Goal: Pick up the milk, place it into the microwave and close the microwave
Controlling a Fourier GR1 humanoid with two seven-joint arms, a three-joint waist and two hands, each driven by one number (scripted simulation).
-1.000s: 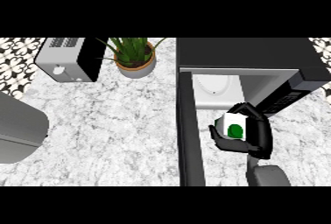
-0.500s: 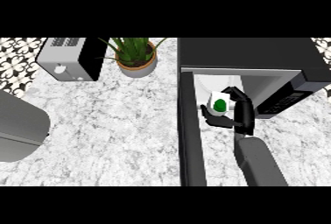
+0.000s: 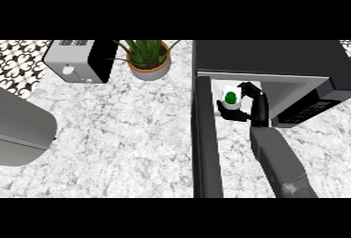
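**Milk at the mouth of the microwave**

Your right hand (image 3: pixel 252 106), right of centre in the frame, has its fingers and thumb curled round the milk (image 3: pixel 231 97), a small white carton with a green mark. The carton sits at the open front of the microwave (image 3: pixel 274 58), upper right, just beside the open door (image 3: pixel 205 139), which runs down the middle. Treat the carton as light but easily crushed and likely smooth-sided; hold it across its flat sides, upright, and set it down before you let go. The left hand is not visible. A toaster (image 3: pixel 79 60) and potted plant (image 3: pixel 147 58) stand upper left, close together.
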